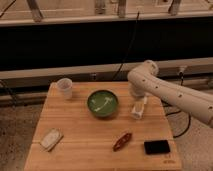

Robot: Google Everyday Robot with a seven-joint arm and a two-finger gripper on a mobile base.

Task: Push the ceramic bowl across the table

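The ceramic bowl point(103, 103) is dark green with pale streaks inside and stands upright near the middle of the light-wood table point(90, 145), slightly toward the back. My gripper point(138, 110) hangs from the white arm just right of the bowl, well above the tabletop, with a small gap between it and the bowl's right rim.
A small whitish cup point(64, 87) stands at the back left. A pale flat packet point(51, 138) lies at the front left. A reddish-brown item point(122, 141) and a black rectangular object point(157, 147) lie at the front right. A dark wall runs behind the table.
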